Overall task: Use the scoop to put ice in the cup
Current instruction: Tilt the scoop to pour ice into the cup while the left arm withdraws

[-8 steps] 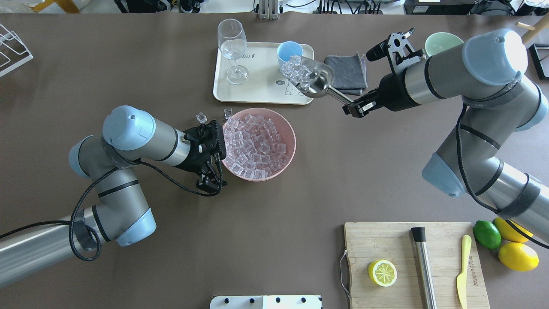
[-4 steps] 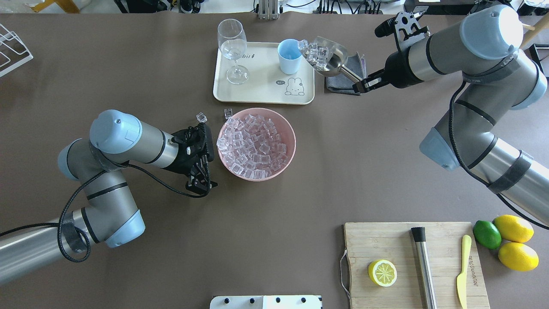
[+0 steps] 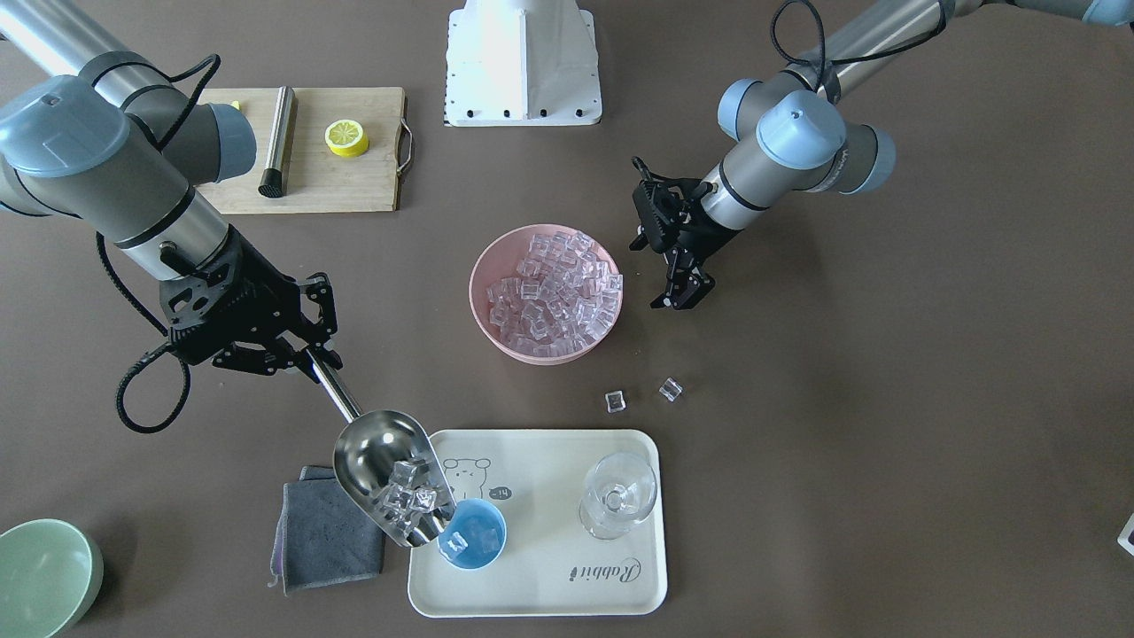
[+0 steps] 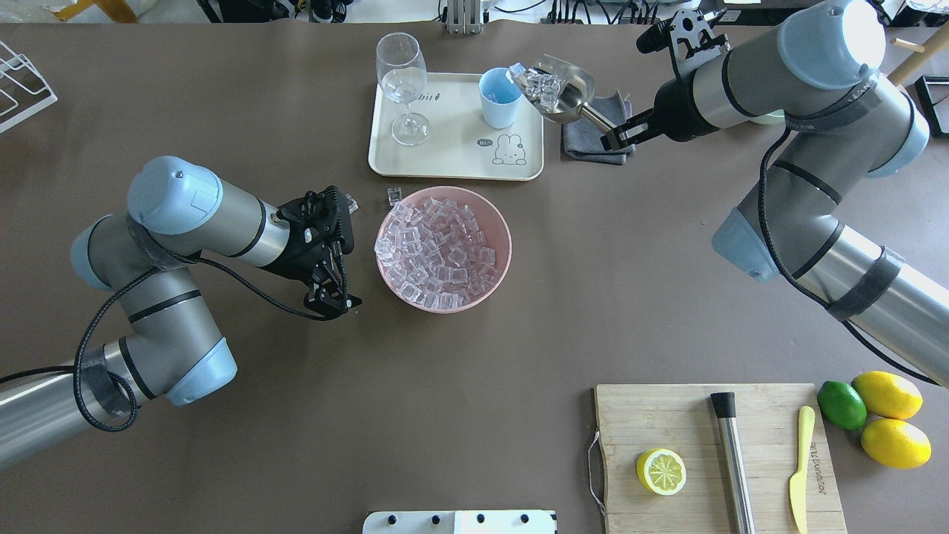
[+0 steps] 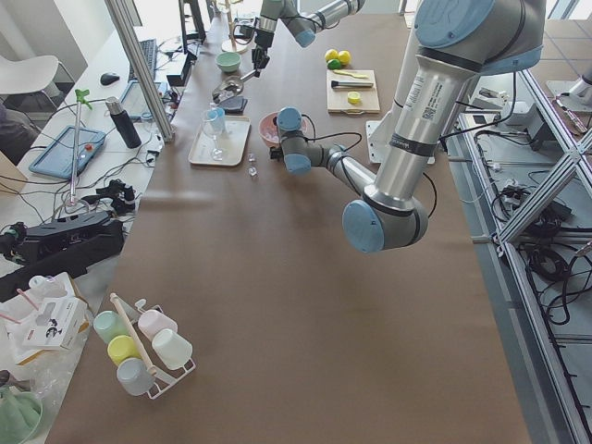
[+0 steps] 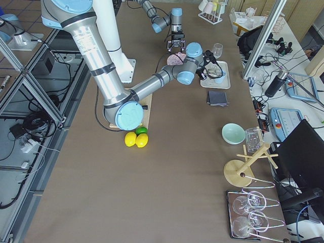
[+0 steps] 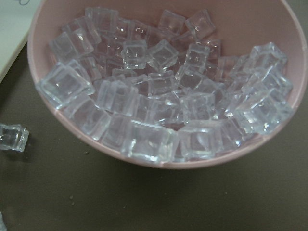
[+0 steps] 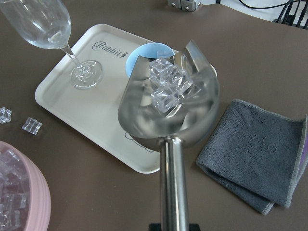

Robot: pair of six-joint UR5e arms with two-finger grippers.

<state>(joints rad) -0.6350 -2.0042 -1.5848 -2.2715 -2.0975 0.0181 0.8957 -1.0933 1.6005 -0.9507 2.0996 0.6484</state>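
Note:
My right gripper (image 3: 312, 359) is shut on the handle of the steel scoop (image 3: 368, 447). The scoop is tilted, its lip at the rim of the light-blue cup (image 3: 485, 540) on the tray. Several ice cubes (image 3: 407, 498) lie in the trough and one ice cube is at the lip over the cup. The right wrist view shows the scoop (image 8: 144, 115) with ice (image 8: 168, 84) over the cup (image 8: 144, 53). In the overhead view the scoop (image 4: 577, 93) is right of the cup (image 4: 498, 100). My left gripper (image 4: 335, 298) is open and empty, left of the pink bowl (image 4: 504, 252) of ice.
A stemmed glass (image 4: 401, 81) stands on the cream tray (image 4: 452, 159). A grey cloth (image 4: 593, 137) lies under the scoop handle. Two loose cubes (image 3: 616, 401) lie between bowl and tray. A cutting board (image 4: 689, 415) with lemon half, steel rod and knife is front right; a green bowl (image 3: 44, 576) is far right.
My right arm carried the scoop to the right of the cup and tipped it toward the rim. My left arm drew back to the left, away from the pink bowl.

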